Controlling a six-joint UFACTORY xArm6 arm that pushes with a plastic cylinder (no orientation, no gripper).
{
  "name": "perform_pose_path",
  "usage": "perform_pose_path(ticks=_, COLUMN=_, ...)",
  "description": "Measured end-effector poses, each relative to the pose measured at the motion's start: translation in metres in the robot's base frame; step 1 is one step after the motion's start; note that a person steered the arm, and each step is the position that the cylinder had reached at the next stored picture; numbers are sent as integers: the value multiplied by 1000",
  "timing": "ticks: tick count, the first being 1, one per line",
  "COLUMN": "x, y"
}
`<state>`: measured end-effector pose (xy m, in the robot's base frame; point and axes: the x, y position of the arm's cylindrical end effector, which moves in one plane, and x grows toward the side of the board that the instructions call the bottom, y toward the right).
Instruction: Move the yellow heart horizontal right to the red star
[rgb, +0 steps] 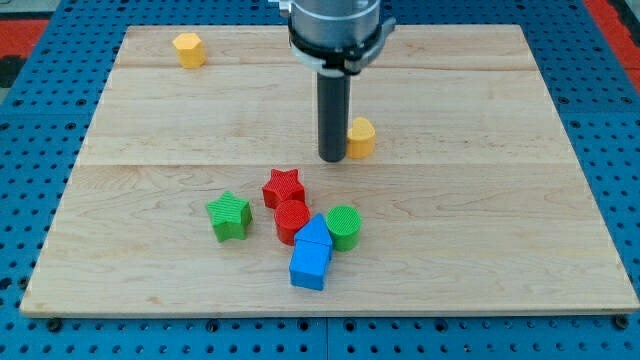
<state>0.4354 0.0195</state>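
You are looking at a pale wooden board (480, 250) of jointed planks lying on blue pegboard. No pincer is fitted, only a smooth dark rod grasping nothing. My tip (332, 158) is sitting at the board's middle, touching or just beside the left face of the yellow heart (361, 137), partly hiding it.

The task is looking unfinished: the heart is lying farther back than the red star (283, 186), to its right but not level with it. It needs bringing nearer.

The blocks are looking ribbed and matte, like printed plastic: blue block (310, 264), red cylinder (292, 220), green cylinder (343, 226), green star (229, 216), a yellow hexagon-like block (188, 48) far left.
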Motion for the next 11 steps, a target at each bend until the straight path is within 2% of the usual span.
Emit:
perform_pose_path(ticks=1, x=-52, y=25)
perform_pose_path(ticks=2, x=-64, y=11)
perform_pose_path(ticks=3, x=-97, y=38)
perform_pose_path(ticks=4, x=-78, y=81)
perform_pose_path(ticks=5, x=-22, y=60)
perform_pose_path(ticks=7, x=1, y=48)
perform_pose_path(ticks=8, x=-13, y=112)
perform_pose_path(ticks=9, x=13, y=89)
perform_pose_path(ticks=10, x=22, y=5)
perform_pose_path(ticks=11, x=26, y=-8)
